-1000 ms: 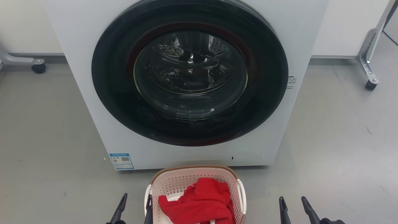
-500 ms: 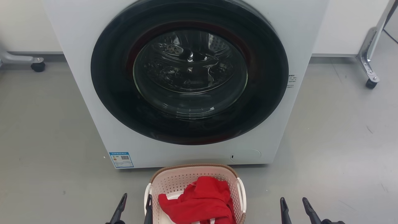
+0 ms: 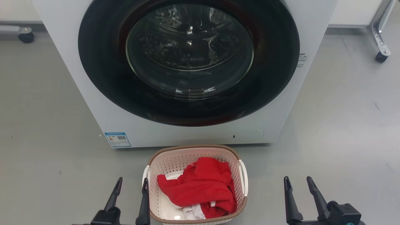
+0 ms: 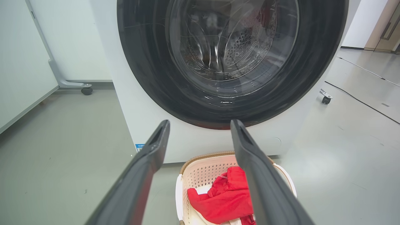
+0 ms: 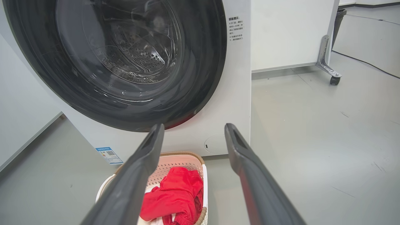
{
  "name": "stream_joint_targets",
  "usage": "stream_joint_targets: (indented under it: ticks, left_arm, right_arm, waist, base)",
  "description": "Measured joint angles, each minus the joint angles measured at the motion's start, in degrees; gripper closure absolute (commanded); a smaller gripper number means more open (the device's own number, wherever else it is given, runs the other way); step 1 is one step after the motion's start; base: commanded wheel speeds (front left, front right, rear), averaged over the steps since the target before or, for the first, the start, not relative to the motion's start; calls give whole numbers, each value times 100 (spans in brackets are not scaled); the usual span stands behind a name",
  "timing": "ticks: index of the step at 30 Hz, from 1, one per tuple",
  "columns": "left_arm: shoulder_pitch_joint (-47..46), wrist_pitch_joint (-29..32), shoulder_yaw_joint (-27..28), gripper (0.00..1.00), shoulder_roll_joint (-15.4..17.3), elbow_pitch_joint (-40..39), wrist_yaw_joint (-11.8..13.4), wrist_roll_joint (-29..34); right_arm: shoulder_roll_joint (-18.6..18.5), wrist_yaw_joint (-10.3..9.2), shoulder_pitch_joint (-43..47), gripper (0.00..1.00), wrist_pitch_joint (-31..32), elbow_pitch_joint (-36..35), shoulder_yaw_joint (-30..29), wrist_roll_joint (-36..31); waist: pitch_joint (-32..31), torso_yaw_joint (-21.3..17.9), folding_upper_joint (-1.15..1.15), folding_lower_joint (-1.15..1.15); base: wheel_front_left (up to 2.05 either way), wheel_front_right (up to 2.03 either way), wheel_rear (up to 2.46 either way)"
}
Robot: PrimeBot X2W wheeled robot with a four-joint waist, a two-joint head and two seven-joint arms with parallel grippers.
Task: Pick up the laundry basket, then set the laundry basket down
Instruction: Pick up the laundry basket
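Left gripper sits at 9 o'clock of the laundry basket, jaws parted wide, holding nothing. In the head view its inner finger runs right alongside the basket's left handle; can't tell if it's touching or hovering above.

The basket is on the floor at 6 o'clock of the washer, far rim just beside the washer's base. A red garment is piled inside, leaning toward the 3 o'clock wall, with a bit of white cloth under it.

Right gripper is at 3 o'clock of the basket, also parted wide and empty, well apart from the right handle.

Risks, as I read it:
- Asymmetry. Left is nearly on its handle and right has a gap to cover. If left grabs or lifts first, the basket tips toward 3 o'clock and the garment can slide out.
- Light plastic on a smooth floor. A sideways nudge from either finger likely skates the basket instead of seating the handle between the jaws.
- Any push toward 12 o'clock drives the rim into the washer front and cocks the basket.
- A fingertip could catch in a wall perforation or snag the cloth instead of the handle.
- The handles are thin, so a shallow bite may slip on the lift.
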Motion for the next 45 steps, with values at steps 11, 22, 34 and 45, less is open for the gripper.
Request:
stream_joint_targets:
  ticks: [11, 22, 34, 45]
  left_arm:
    - [-786, 0, 138, 0, 42, 13, -7, 8]
    - [-1545, -1, 249, 0, 55, 309, -57, 7]
    - [-2429, -1, 378, 0, 45, 767, -103, -47]
    - [-3107, -2, 439, 0, -11, 1308, -154, -131]
  right_arm:
    - [-1, 78, -732, 0, 0, 34, -99, -12]
    - [-5, 153, -1535, 0, -1, 311, -123, -63]
    - [-15, 203, -2577, 0, -42, 769, -146, -166]
    - [-33, 257, -3384, 0, -43, 1270, -187, -255]
  waist:
    - [824, 10, 0, 1]
    - [1651, 17, 1, 1]
    - [2673, 12, 1, 1]
    - [3581, 30, 1, 0]
  base:
    - [0, 0, 0]
    - [0, 0, 0]
    - [0, 0, 0]
    - [0, 0, 0]
